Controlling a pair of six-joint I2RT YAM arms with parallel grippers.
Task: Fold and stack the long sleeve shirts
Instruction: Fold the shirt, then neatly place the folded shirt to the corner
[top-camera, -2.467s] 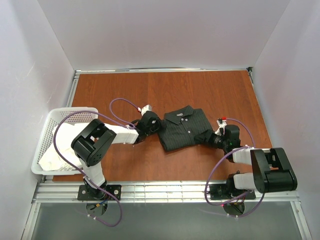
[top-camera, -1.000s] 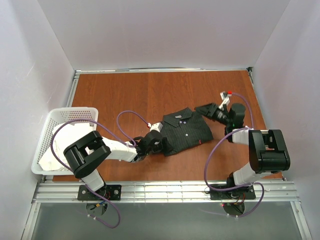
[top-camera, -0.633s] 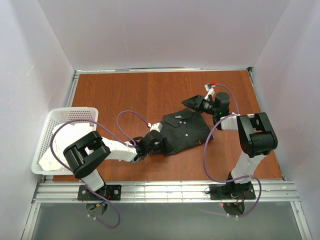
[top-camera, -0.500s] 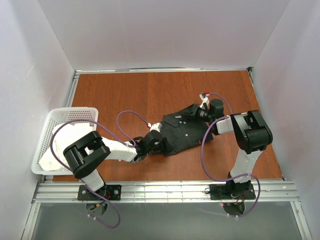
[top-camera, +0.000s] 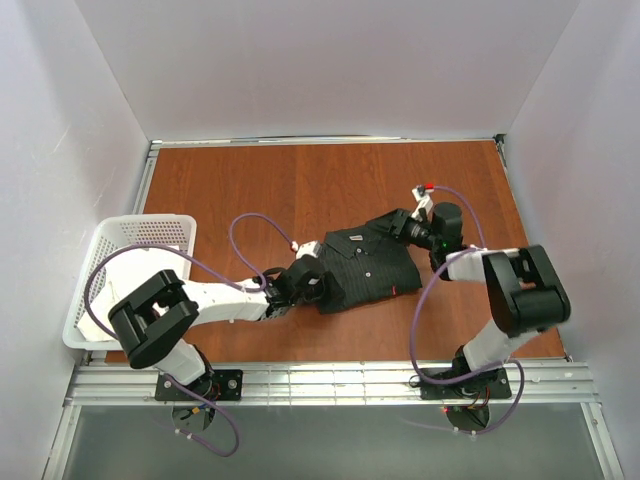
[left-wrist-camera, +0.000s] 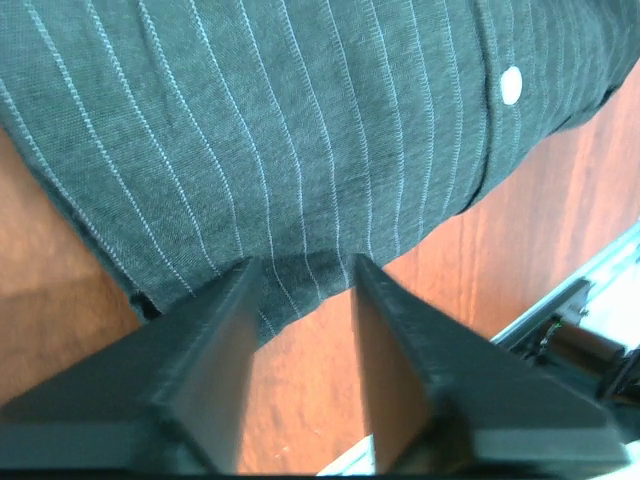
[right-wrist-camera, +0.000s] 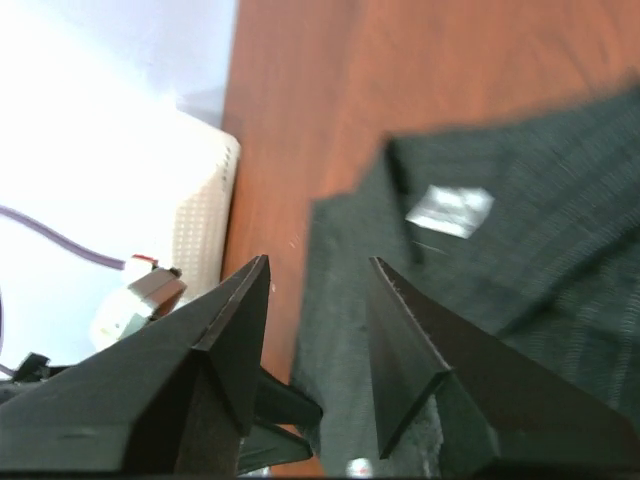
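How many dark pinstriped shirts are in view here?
1. The dark pinstriped shirt lies folded in the middle of the table. The white basket at the left edge holds pale fabric; whether that hides more shirts cannot be told.

White basket (top-camera: 150, 219) holding pale cloth (top-camera: 100, 325), wooden table (top-camera: 330, 180)

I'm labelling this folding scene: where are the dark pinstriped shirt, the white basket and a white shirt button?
pinstriped shirt (top-camera: 365, 270): top view, folded front panel.
white basket (top-camera: 150, 219): top view, far rim.
white button (left-wrist-camera: 510, 84): left wrist view, centre of the button.
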